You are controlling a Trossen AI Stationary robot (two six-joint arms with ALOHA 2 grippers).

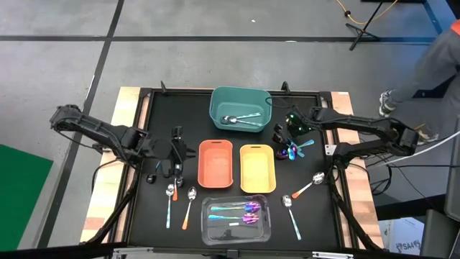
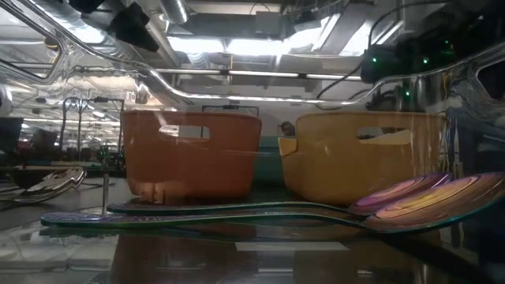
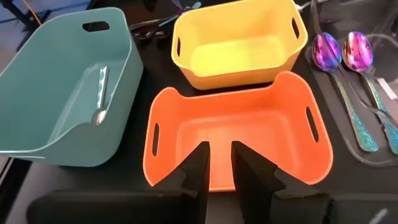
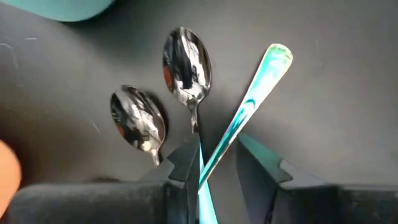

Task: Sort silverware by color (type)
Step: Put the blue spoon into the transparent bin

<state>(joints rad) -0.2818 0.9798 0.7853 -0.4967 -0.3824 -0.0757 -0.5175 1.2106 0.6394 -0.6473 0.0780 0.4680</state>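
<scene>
Reaching for a teal-handled spoon's thin, stiff, slippery handle, the right claw (image 4: 217, 165) hangs over the desk (image 1: 338, 155) beside the teal bin (image 1: 215, 108), while the left claw (image 3: 221, 165) waits slightly apart, empty.

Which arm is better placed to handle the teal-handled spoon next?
Right. Its gripper sits beside the teal bin with the teal-handled spoon below its jaws; the left gripper faces the empty orange bin.

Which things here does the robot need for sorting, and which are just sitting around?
For the job:
- spoons on the table
- shiny purple spoons
- teal-handled spoon under right claw
- left claw

Just there:
- teal bin
- orange bin
- yellow bin
- clear bin
</scene>
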